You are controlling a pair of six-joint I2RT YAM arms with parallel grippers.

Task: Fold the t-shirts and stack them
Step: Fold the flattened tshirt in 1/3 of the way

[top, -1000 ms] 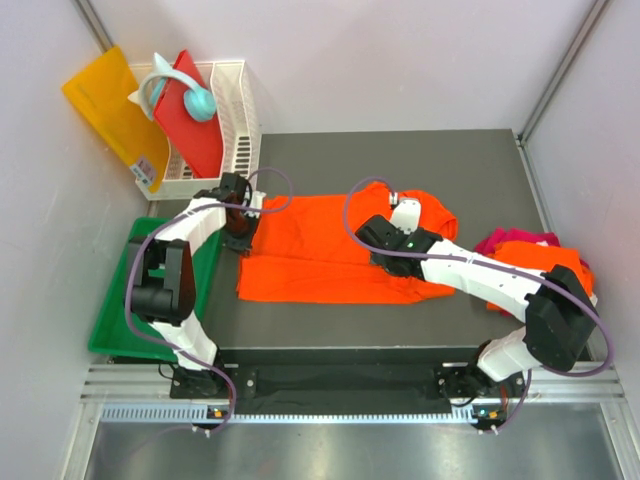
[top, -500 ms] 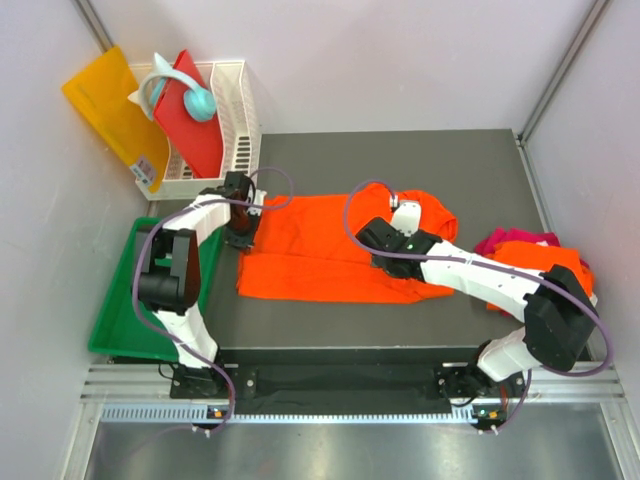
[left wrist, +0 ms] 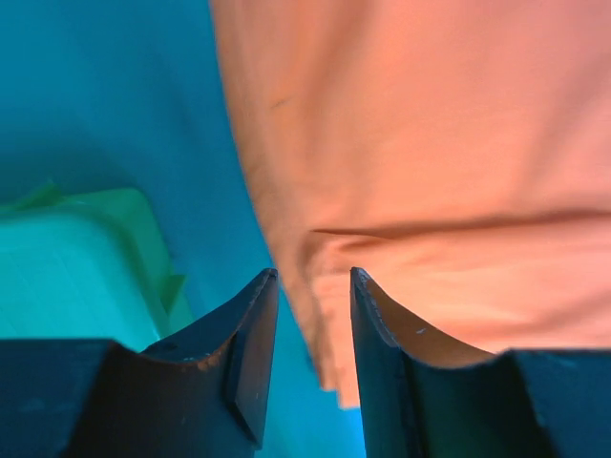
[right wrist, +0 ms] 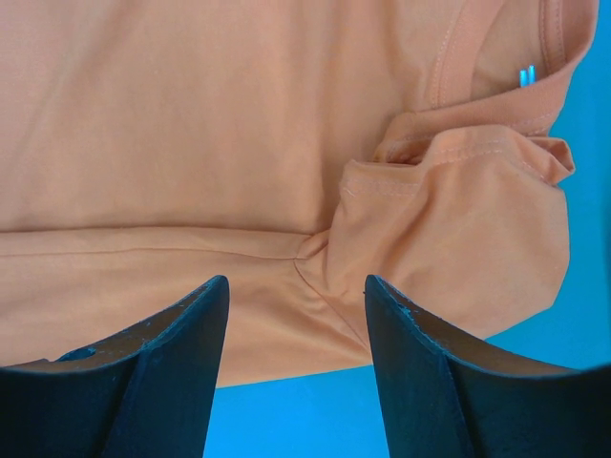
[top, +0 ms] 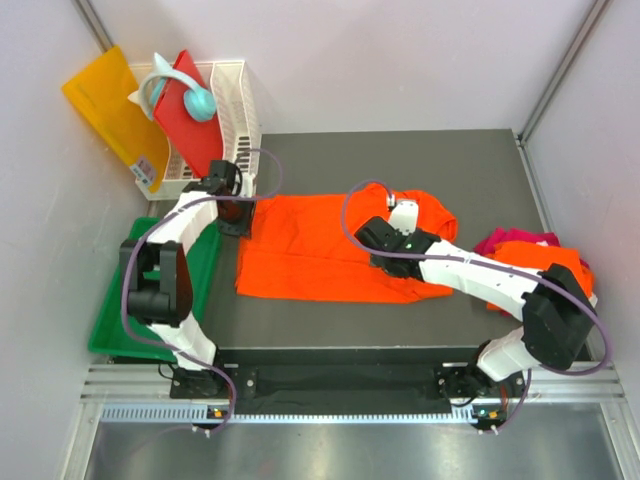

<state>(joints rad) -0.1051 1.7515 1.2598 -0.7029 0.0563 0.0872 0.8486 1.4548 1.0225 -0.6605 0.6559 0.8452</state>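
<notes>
**op_newbie:** where would you say I'm at with this one?

**foldguy:** Mid-fold, I reckon. Your bright orange soft cloth t-shirt (top: 330,255) lies flat across the middle of the dark flat worktop (top: 450,160), hem end towards the left edge and collar end towards the right. There's a crease running along its length, so it looks like one long side is turned in. It isn't a tidy packet yet though.

**op_newbie:** and the pincers? got anything?

**foldguy:** Nope, both empty. Your left pincer (left wrist: 312,279) hangs over the hem by the worktop's left edge. Its fingers are parted a little with nothing between them, just the cloth edge underneath. Your right pincer (right wrist: 296,282) is spread wide above the collar end, where a sleeve sits bunched up just beside the neckline.

**op_newbie:** so what next?

**foldguy:** My guess is you flatten or tuck that rumpled sleeve first, or it'll make a lump. Then come down on the hem with the left, pinch every layer at the edge, and carry it over towards the collar. If you only catch the top layer, the one underneath will probably drag.

After that it goes on the pile at the right edge, where a folded orange shirt (top: 572,265) touches a magenta-pink cloth shirt (top: 510,238). Your right arm hides how those two sit.
</notes>
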